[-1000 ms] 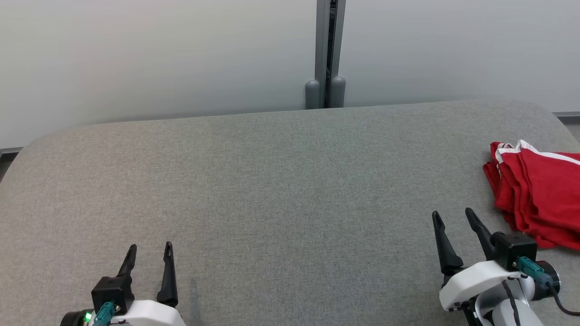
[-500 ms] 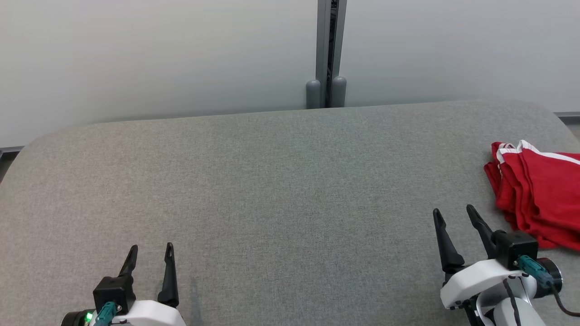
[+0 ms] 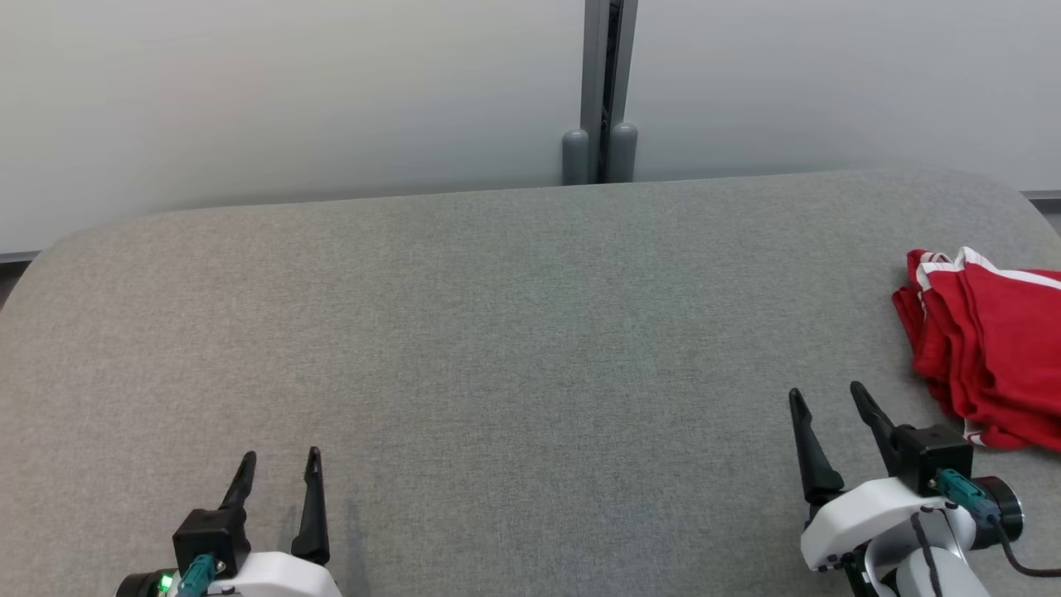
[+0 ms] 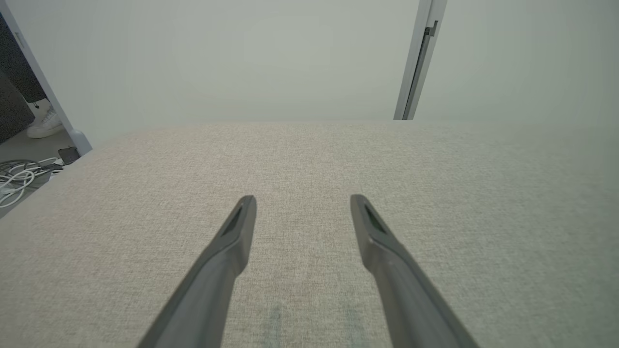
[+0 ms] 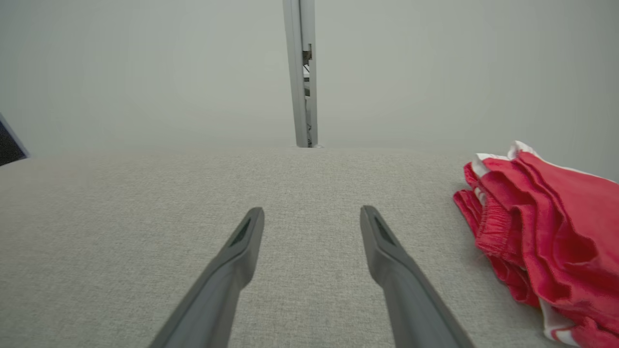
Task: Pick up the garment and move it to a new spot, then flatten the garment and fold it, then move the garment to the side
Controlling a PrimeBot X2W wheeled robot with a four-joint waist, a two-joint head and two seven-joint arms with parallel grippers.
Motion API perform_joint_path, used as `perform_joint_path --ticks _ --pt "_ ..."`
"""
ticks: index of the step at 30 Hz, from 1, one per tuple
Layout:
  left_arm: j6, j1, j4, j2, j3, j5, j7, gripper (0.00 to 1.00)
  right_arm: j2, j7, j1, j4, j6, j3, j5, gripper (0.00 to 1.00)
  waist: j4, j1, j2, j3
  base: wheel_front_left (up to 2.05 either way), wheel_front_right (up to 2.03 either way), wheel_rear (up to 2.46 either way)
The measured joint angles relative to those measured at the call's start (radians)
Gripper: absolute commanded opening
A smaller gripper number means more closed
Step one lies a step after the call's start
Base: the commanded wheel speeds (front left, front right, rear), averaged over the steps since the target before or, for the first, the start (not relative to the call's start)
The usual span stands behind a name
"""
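Red garment (white-trimmed) lies bunched near the spread right pincer; left pincer spread too.

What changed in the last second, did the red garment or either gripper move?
Only the head camera shifted slightly, so the whole picture slid. Nothing was taken hold of or let go. The red garment with white trim stays at the right of the grey fabric-covered table, untouched; the left gripper and right gripper stay open and empty by its near edge.
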Motion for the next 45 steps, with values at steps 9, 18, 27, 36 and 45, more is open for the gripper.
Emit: perform_joint_path --ticks 9,18,27,36,45 --pt "0.005 -0.002 0.000 0.000 -0.007 -0.003 0.000 1.00 0.000 0.000 -0.007 0.009 0.000 0.007 -0.005 1.00 -0.042 0.0000 0.0000 0.006 0.00 0.00 0.00" --pt "-0.002 0.021 0.032 -0.008 -0.009 -0.028 0.002 0.00 0.011 0.000 0.021 0.038 0.000 0.014 -0.004 0.00 -0.044 0.0000 0.0000 0.007 0.00 0.00 0.00" --pt "-0.017 0.032 0.036 -0.012 0.009 -0.166 0.050 0.00 0.016 0.046 0.042 0.033 0.000 -0.010 0.140 0.00 -0.040 0.0000 0.0000 0.005 0.00 0.00 0.00" --pt "-0.037 0.027 0.005 -0.012 0.021 -0.328 0.086 0.00 0.015 0.081 0.049 -0.009 0.000 -0.023 0.311 0.00 -0.036 0.0000 0.0000 0.003 0.00 0.00 0.00" --pt "-0.054 0.022 -0.020 -0.011 0.037 -0.475 0.123 0.00 0.014 0.120 0.059 -0.047 0.000 -0.043 0.464 0.00 -0.031 0.0000 0.0000 0.000 0.00 0.00 0.00"
